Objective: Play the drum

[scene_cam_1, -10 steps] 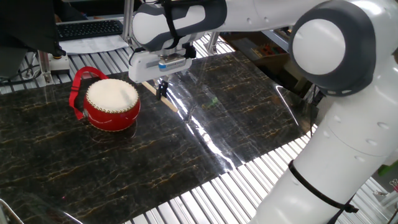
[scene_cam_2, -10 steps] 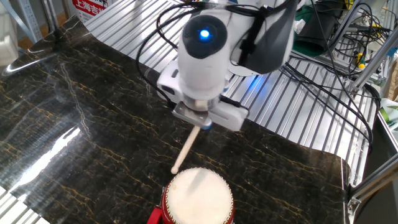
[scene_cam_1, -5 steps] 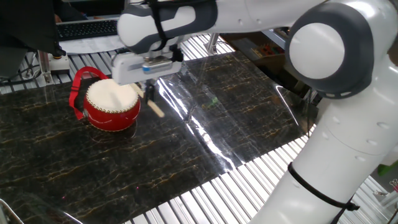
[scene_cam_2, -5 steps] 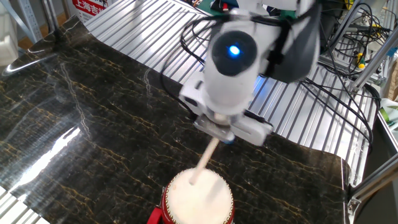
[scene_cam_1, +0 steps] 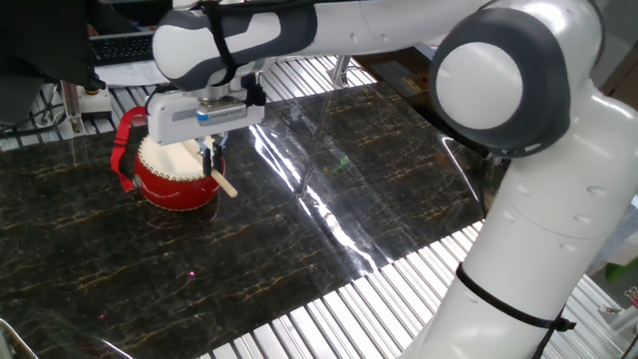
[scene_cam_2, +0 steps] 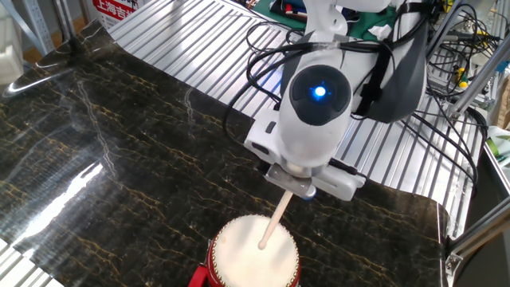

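The small red drum [scene_cam_1: 171, 179] with a cream-white head and red loop strap sits on the dark marble tabletop at the left. It also shows in the other fixed view [scene_cam_2: 253, 253] at the bottom edge. My gripper [scene_cam_1: 210, 151] hangs just above the drum's right part, shut on a thin light wooden stick [scene_cam_1: 218, 176]. In the other fixed view the gripper [scene_cam_2: 296, 188] holds the stick [scene_cam_2: 273, 226] slanting down, its tip over the middle of the skin head. Whether the tip touches the skin I cannot tell.
The dark marble slab [scene_cam_1: 329, 189] lies on a ribbed metal table [scene_cam_2: 183, 40]. A keyboard [scene_cam_1: 140, 45] sits behind the drum. Cables [scene_cam_2: 446, 96] and a metal frame stand beside the table's edge.
My gripper has moved with the stick from beside the drum to over it. The stick's tip now lies over the middle of the skin head. The drum has not moved.
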You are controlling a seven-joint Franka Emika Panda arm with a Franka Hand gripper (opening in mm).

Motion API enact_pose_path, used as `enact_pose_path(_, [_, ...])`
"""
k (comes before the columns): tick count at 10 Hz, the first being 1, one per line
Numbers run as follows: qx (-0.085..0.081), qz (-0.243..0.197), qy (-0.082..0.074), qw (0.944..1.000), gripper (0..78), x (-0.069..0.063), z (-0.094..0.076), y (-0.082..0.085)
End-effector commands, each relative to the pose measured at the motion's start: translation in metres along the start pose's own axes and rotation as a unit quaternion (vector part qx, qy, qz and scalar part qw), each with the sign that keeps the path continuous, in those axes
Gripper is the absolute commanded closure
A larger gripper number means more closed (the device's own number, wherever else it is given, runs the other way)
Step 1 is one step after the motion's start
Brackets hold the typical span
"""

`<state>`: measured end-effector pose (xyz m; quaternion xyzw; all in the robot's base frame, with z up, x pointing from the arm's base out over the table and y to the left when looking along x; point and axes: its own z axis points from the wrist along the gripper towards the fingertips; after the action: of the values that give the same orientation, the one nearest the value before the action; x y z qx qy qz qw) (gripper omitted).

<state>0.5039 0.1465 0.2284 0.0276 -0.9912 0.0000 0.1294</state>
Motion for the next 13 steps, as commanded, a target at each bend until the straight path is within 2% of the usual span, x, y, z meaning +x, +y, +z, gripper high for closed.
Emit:
enact_pose_path(1, [0.007,-0.009,0.083,0.9964,76.4,-0.017,0.022,0.018])
enact_pose_path(4, [0.012,-0.004,0.103,0.9946,76.4,-0.017,0.022,0.018])
enact_pose_path(6, [0.015,-0.003,0.104,0.9945,76.4,-0.017,0.022,0.018])
enact_pose_path(8, [0.008,-0.006,0.102,0.9948,76.4,-0.018,0.020,0.018])
enact_pose_path(10, [0.008,-0.001,0.102,0.9948,76.4,-0.019,-0.003,0.021])
enact_pose_path(12, [0.004,-0.007,0.102,0.9947,76.4,-0.013,-0.030,0.021])
enact_pose_path(13, [0.002,-0.010,0.102,0.9948,76.4,-0.008,-0.049,0.020])
